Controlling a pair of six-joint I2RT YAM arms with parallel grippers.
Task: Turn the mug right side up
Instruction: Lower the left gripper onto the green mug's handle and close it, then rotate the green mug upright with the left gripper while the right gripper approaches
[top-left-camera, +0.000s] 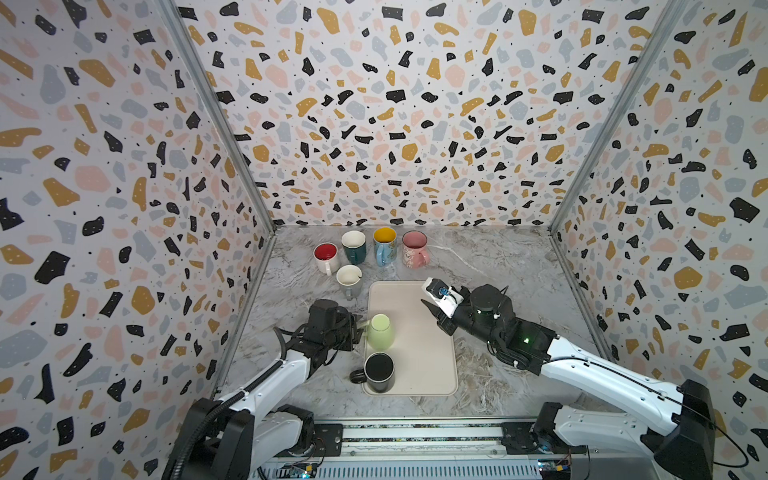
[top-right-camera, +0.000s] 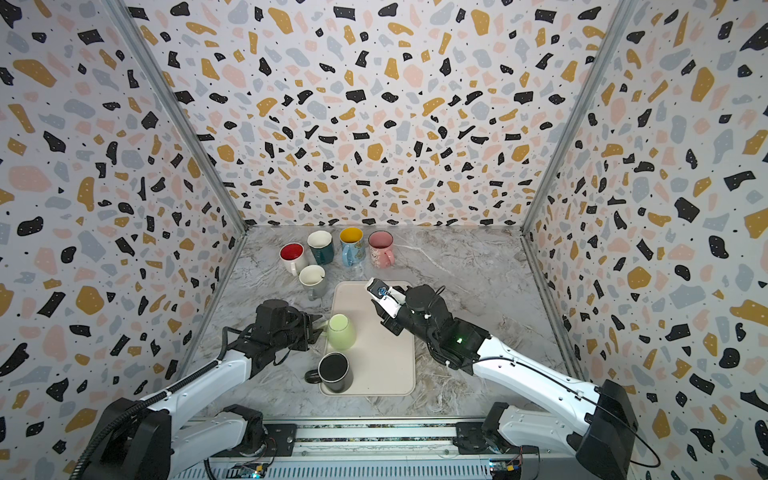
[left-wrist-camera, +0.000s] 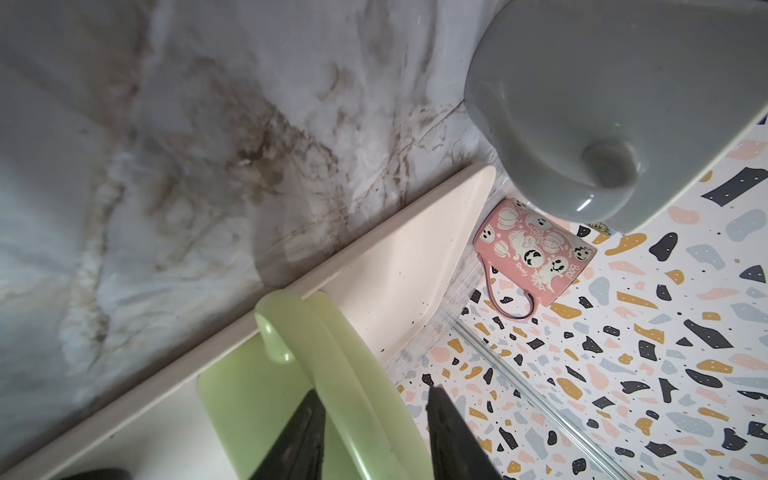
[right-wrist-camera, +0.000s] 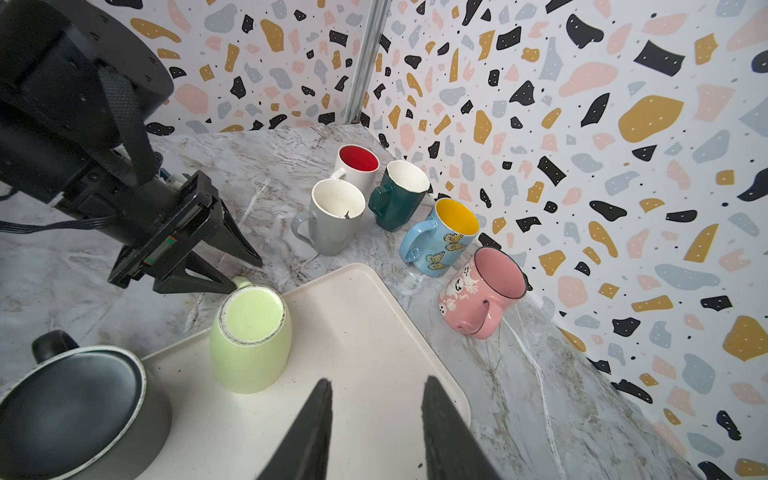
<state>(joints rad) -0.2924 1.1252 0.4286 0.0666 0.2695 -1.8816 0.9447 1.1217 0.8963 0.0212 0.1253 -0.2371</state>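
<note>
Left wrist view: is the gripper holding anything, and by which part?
Nothing clamped yet: the left gripper straddles the handle of the green mug, jaws apart, a gap showing beside one finger. The right gripper is open and empty.

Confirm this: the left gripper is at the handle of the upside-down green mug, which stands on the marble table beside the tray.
Not quite. The green mug stands on the cream tray, not on the marble table, as the right wrist view shows. The rest holds: it is upside down, with the left gripper at its handle.
</note>
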